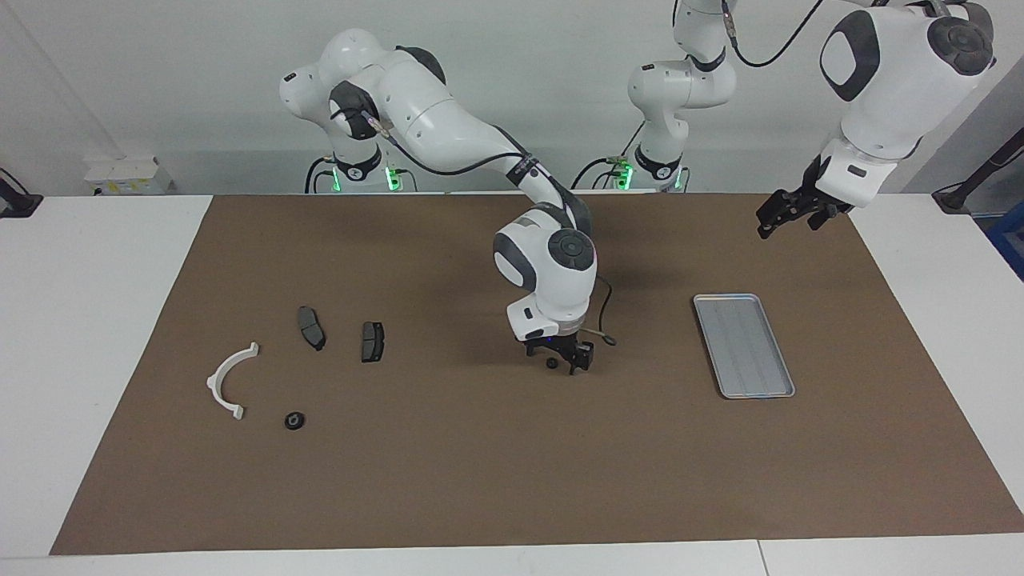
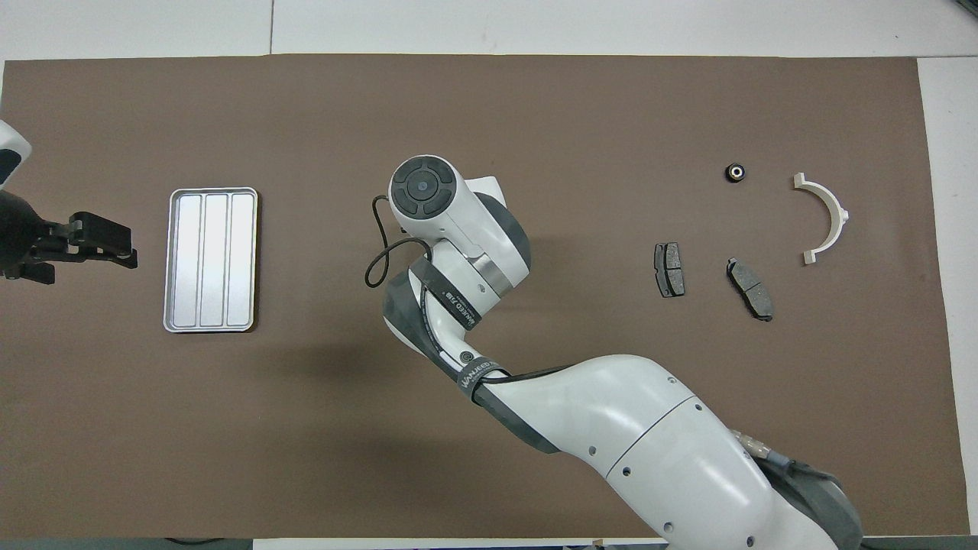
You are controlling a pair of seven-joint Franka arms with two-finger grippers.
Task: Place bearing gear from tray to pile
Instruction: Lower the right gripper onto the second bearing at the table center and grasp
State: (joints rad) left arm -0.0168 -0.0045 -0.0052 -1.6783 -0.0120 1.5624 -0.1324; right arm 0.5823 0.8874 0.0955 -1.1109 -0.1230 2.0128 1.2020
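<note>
- At mid-mat, the right gripper (image 1: 558,362) is straddling the bearing gear (image 1: 551,362), jaws spread wide, not clamping it.
- The left gripper (image 1: 774,220) is waiting, jaws apart and empty, near the tray (image 1: 743,345).

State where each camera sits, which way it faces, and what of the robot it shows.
Facing view: high across the table, looking at both arms' bases; right gripper open, down around a small bearing gear mid-mat; left gripper open, waiting in the air.
Overhead view: above the robots' end, looking steeply down; the right arm hides its gripper; left gripper at the edge.
Shared: tray, white arc, brake pads.
</note>
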